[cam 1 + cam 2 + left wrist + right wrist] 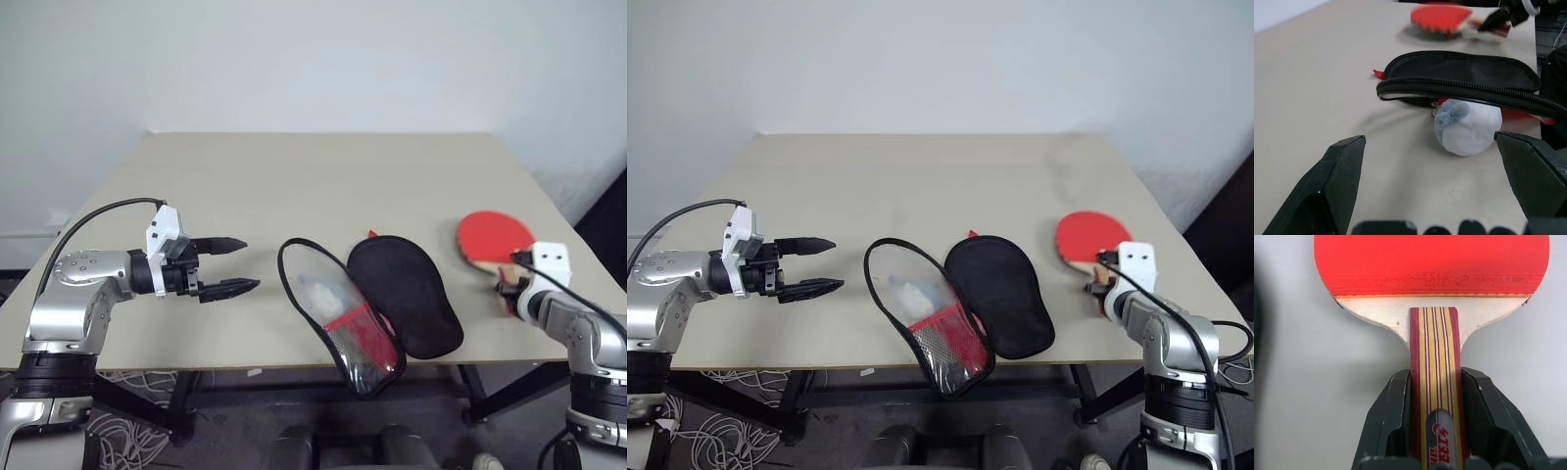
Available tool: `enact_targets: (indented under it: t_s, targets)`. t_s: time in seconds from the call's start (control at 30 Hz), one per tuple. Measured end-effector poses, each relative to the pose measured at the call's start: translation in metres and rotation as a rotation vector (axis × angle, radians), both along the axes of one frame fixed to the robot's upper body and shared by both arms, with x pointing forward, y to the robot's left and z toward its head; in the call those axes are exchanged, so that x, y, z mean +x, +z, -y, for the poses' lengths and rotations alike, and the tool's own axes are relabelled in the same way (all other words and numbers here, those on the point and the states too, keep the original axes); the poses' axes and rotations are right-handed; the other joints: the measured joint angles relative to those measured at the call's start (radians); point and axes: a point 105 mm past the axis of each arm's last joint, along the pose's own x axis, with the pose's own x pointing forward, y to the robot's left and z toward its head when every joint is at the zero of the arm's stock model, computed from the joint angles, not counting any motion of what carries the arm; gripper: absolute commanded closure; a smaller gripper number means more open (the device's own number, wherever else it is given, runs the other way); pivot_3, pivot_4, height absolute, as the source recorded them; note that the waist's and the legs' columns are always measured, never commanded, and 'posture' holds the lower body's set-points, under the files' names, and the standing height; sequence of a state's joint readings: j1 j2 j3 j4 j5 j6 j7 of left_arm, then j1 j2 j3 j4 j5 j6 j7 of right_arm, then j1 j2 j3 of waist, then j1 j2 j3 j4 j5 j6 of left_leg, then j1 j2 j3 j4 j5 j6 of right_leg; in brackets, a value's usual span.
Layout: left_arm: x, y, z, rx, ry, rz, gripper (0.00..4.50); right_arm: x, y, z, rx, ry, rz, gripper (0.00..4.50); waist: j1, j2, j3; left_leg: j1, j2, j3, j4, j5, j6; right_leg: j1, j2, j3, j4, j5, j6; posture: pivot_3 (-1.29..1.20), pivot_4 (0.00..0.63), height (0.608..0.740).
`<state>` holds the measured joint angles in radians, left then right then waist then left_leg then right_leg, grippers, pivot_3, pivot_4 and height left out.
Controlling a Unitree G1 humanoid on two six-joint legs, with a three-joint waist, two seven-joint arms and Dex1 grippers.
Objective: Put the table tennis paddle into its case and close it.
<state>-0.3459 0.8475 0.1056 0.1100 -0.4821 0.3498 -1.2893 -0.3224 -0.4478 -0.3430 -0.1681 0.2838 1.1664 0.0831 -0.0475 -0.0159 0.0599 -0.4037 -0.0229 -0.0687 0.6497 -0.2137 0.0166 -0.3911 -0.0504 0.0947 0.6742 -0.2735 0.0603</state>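
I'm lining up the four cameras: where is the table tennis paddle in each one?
Left eye view: table tennis paddle at the table's right edge.
Right eye view: right of the open case.
Left wrist view: far behind the case, at the top.
Right wrist view: handle between the right hand fingers.
Shared landmark: its red blade.

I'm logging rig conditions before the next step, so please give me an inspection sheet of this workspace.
Surface: beige rectangular table, bare at the far half.
Job's things: red-bladed table tennis paddle with striped wooden handle is held just off the surface near the table's right edge; red and black zip case lies unzipped, spread open, at the front edge.
Clutter: small white and grey fluffy ball beside the case.
Grippers: left gripper open, hovering left of the case; right gripper with both fingers against the paddle's handle.
Cables: black cable looping over the left arm.
Surroundings: plain pale wall behind.
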Motion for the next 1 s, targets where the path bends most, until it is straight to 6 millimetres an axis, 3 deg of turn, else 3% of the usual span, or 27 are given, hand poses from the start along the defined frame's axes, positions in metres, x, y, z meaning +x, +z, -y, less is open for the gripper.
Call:
enact_targets:
  t_s: [0.1, 0.27, 0.43, 0.63, 0.83, 1.0]
  targets:
    - [0.000, 0.000, 0.000, 0.000, 0.001, 0.000, 0.00, 0.001, 0.006, -0.017, 0.024, 0.075, 0.021, 3.37, -0.002, 0.000, 0.000, 0.001, 0.001, 0.001, -0.001, 0.000, 0.000, 0.000, 0.001, 0.001, 0.000, 0.000, 0.000, 0.00, 0.000, 0.734]
    - [0.000, 0.000, 0.000, 0.001, 0.001, 0.001, 0.00, -0.011, 0.013, -0.092, 0.112, 0.400, 0.012, 3.37, -0.005, 0.000, 0.000, 0.002, 0.002, 0.001, -0.002, 0.000, 0.000, 0.000, 0.001, 0.002, 0.000, 0.000, 0.000, 0.00, 0.000, 0.734]
    - [0.000, -0.002, 0.000, 0.002, 0.003, -0.003, 0.00, -0.025, 0.015, -0.127, 0.169, 0.508, -0.012, 3.37, 0.001, -0.001, 0.000, 0.002, 0.001, 0.000, -0.001, 0.000, 0.000, 0.002, 0.000, 0.000, 0.000, 0.000, 0.000, 0.00, 0.000, 0.734]
    - [0.000, -0.002, -0.001, 0.002, 0.004, -0.004, 0.00, -0.034, 0.004, -0.147, 0.195, 0.524, -0.069, 3.37, 0.000, -0.001, 0.000, 0.002, 0.002, 0.000, -0.002, 0.000, 0.000, 0.001, 0.000, 0.000, 0.000, 0.000, 0.000, 0.00, 0.000, 0.734]
    - [-0.002, -0.006, -0.002, 0.003, 0.014, -0.015, 0.00, -0.049, -0.021, -0.148, 0.189, 0.484, -0.164, 3.37, 0.000, -0.001, 0.000, 0.002, 0.002, 0.000, -0.002, 0.000, 0.000, 0.001, 0.000, 0.000, 0.000, 0.000, 0.000, 0.00, 0.000, 0.734]
    - [-0.001, -0.005, -0.002, 0.004, 0.015, -0.012, 0.00, -0.051, -0.024, -0.144, 0.156, 0.470, -0.173, 3.37, 0.001, -0.001, 0.000, 0.003, 0.002, 0.000, -0.002, 0.000, 0.000, 0.001, 0.000, 0.000, 0.000, 0.000, 0.000, 0.00, 0.000, 0.734]
